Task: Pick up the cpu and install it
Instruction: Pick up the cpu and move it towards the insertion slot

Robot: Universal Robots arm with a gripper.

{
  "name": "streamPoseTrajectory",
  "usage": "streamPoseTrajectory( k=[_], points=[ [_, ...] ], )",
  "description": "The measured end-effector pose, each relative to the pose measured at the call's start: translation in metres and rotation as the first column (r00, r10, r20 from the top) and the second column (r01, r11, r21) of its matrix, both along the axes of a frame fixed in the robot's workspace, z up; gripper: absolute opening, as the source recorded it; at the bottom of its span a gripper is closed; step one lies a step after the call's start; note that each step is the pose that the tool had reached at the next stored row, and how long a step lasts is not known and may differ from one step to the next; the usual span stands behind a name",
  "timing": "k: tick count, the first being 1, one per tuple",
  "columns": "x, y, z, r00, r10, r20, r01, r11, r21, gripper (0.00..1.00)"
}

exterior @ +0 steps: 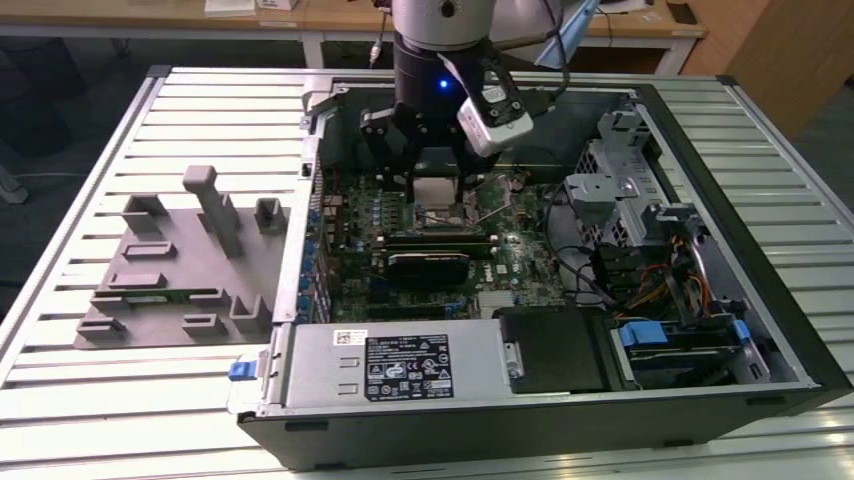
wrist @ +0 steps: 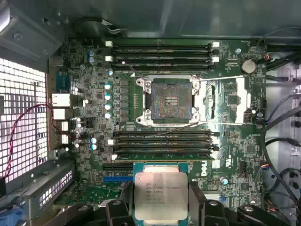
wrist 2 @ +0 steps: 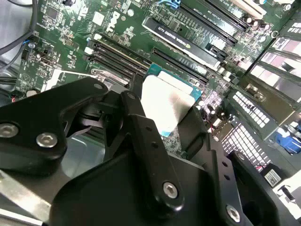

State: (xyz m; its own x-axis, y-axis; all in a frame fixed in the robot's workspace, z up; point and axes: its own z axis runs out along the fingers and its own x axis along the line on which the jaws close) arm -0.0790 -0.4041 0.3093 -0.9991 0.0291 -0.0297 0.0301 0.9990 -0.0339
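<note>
One cpu (wrist: 161,190) clamped by tool (wrist: 160,206) | carry step, near socket (wrist: 164,100) (open, bare) | square alignment judged needed

The arm (exterior: 441,25) has a smooth silver-grey cylindrical casing. Below it sits a black wrist section with a small glowing blue light (exterior: 442,84). A boxy white-and-silver camera (exterior: 495,112) is fixed to the side of that wrist, and a dark cable (exterior: 577,25) runs up near it. The pincer (exterior: 437,178) is matte black. In the second wrist view its links (wrist 2: 61,117) are broad, rounded bars joined by silver hex-socket screws (wrist 2: 47,140). One narrower bar (wrist 2: 146,141) carries a row of small holes. In the first wrist view its fingers (wrist: 197,207) are plain black blocks.
</note>
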Motion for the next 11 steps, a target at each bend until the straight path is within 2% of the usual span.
streamPoseTrajectory(
  k=[11],
  points=[
    [0.0008, 0.0001, -0.0089, 1.0, 0.0, -0.0004, 0.0, 0.9999, -0.0109, 0.55]
  ],
)
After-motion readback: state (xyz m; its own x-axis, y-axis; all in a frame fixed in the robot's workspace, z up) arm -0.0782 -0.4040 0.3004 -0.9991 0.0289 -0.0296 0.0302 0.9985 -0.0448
